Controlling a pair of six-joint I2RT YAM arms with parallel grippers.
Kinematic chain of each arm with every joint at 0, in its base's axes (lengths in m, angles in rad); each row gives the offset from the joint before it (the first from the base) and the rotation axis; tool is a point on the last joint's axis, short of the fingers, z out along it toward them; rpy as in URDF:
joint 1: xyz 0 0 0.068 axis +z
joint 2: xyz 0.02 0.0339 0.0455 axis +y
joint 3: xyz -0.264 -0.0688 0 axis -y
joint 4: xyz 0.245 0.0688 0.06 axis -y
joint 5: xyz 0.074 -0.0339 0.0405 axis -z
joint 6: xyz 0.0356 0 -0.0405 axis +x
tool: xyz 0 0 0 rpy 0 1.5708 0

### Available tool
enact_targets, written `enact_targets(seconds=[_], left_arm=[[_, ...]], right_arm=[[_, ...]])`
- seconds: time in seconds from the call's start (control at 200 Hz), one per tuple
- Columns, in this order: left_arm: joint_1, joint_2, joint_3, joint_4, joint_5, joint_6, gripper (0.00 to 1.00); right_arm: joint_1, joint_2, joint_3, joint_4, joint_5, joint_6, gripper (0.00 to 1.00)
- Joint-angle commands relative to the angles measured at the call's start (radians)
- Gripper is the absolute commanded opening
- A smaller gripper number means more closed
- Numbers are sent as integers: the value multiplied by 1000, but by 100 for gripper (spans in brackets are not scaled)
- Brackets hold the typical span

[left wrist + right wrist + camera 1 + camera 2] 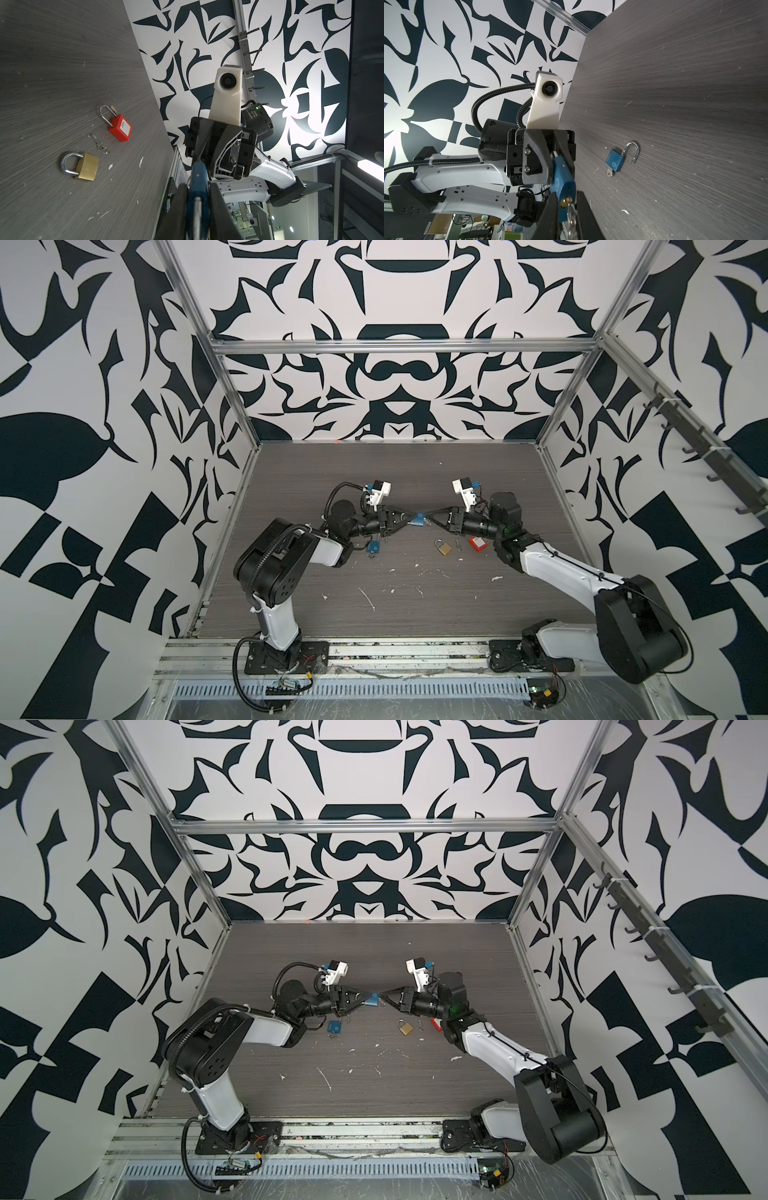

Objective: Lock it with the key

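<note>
Mid-air meeting above the grey desk (374, 472): the locking job looks to have reached its key stage but not its end. At far left, a spare padlock (374, 548), also blue, lies on the desk beneath the left arm. Its shackle is swung open, a key sits in its base, and nothing touches it. Over the middle of the desk the left claw (412, 519) is pressed together on the shackle end of the held padlock (419, 520). The lock hangs clear of the surface, its keyway turned toward the other arm. The key (572, 216) is in that brass keyway, and the right claw (429, 519) has a finger close on either side of it (whether they actually pinch the key cannot be told from here). The held lock's shackle disappears inside the left claw, so it is unclear whether it is pushed home. Further right on the desk rest a brass padlock (444, 548) with its shackle shut, a loose pair of keys (100, 145) and a red padlock (120, 129) with its shackle shut. By this reading, pick-up and line-up are done. Gripping the key, turning it and proving the lock shut remain.
</note>
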Motion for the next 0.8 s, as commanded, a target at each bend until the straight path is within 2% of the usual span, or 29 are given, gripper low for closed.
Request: enact_targets(seconds=[0.0, 0.205, 0.625, 0.795], left_arm=[[-5, -16, 27, 61, 0, -12, 0], [-5, -12, 31, 60, -1, -15, 0], [-4, 0, 45, 60, 3, -22, 0], [-3, -4, 42, 61, 10, -23, 0]], right_arm=[[9, 6, 1, 109, -31, 39, 17], [9, 0, -4, 109, -29, 38, 14], [9, -17, -7, 54, -58, 12, 14], [9, -8, 1, 56, -57, 11, 10]])
